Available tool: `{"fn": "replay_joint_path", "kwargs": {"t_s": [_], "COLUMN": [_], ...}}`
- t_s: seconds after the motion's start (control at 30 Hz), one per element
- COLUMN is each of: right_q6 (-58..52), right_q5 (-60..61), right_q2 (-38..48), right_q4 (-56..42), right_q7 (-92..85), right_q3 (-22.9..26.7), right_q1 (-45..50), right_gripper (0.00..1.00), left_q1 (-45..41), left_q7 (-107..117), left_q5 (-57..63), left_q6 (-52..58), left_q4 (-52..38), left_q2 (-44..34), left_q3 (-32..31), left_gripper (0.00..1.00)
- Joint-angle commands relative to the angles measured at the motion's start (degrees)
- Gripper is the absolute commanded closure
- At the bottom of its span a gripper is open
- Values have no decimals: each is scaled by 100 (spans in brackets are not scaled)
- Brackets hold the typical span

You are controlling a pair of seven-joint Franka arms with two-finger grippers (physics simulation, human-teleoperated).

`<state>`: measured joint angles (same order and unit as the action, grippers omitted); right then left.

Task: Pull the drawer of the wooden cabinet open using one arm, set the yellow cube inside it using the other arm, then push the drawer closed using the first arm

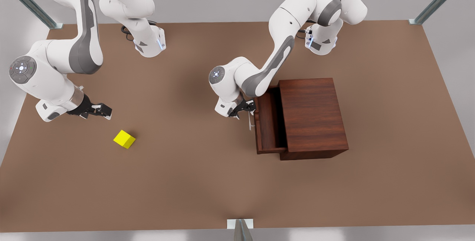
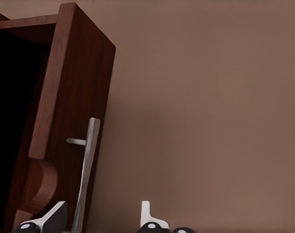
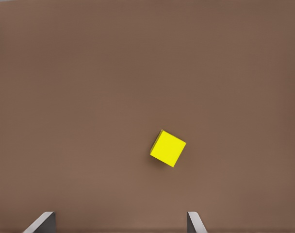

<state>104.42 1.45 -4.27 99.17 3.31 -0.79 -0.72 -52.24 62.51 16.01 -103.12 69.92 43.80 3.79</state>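
1. On the brown table [image 1: 207,181], toward the front view's right, stands the boxy dark reddish-brown wooden cabinet [image 1: 313,116].
2. From its side facing the front view's left, the shallow reddish-brown wooden drawer [image 1: 270,122] sticks out partly open, its thin silver bar handle [image 2: 87,170] on the front panel.
3. The left gripper [image 1: 245,110] sits at that handle, jaws apart, with the bar just beside one finger [image 2: 53,219]; I cannot tell whether anything touches.
4. The right gripper [image 1: 99,111] hovers at the front view's left, jaws spread wide.
5. The small bright yellow cube [image 1: 124,139] rests on the table near the right gripper, slightly toward the front view's right and lower edge, turned askew to the jaws. This arm is clearly nearer, so a short descent likely comes next.
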Motion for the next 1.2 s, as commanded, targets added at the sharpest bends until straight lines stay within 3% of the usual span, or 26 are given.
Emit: {"fn": "replay_joint_path", "kwargs": {"t_s": [0.0, 0.1, 0.17, 0.23, 0.27, 0.3, 0.37, 0.43, 0.47, 0.73, 0.93, 1.17], "right_q6": [-1, -1, -1, -1, -1, -9, -71, -18, 87, 2407, 3128, 2742], "right_q5": [5, 5, 5, 5, 5, -13, -4, -22, -13, 364, 435, 145], "right_q2": [5, 5, 5, 5, -21, -109, -311, -706, -891, -1129, -1603, -1832], "right_q4": [-3, -3, -3, -3, -3, -3, -20, -91, -108, 1025, 1105, 1219], "right_q7": [-6, -6, -6, -6, 3, 11, 1169, 3886, 4019, 4046, 4353, 4239], "right_q3": [0, 0, 0, 0, 0, -26, -61, -61, -53, -35, -44, -35], "right_q1": [1, 1, 1, 1, 10, 19, 230, 239, 230, -165, -271, -350], "right_gripper": [0, 0, 0, 0, 0, 0, 0, 0, 0, 0, 0, 0], "left_q1": [-137, -770, -726, -157, 878, 2284, 4019, 4213, 4301, 4503, 4530, 4530], "left_q7": [165, 104, -300, -1317, -2966, -4576, -6716, -6260, -6575, -6972, -7095, -7077], "left_q5": [-72, -116, -213, -378, -914, -1381, -2111, -2225, -2190, -2190, -2190, -2225], "left_q6": [433, 2445, 2841, 3271, 3597, 3519, 795, 1013, 1084, 1330, 1339, 1330], "left_q4": [-285, -1481, -1490, -1473, -1368, -886, 2323, 1665, 1665, 1771, 1806, 1929], "left_q2": [76, -442, -882, -926, -1241, -1794, -3606, -3387, -3387, -3396, -3492, -3642], "left_q3": [-63, -133, -168, -151, -107, -124, -107, -89, -89, -63, 245, 280], "left_gripper": [0, 0, 0, 0, 0, 0, 0, 0, 0, 0, 0, 0]}}
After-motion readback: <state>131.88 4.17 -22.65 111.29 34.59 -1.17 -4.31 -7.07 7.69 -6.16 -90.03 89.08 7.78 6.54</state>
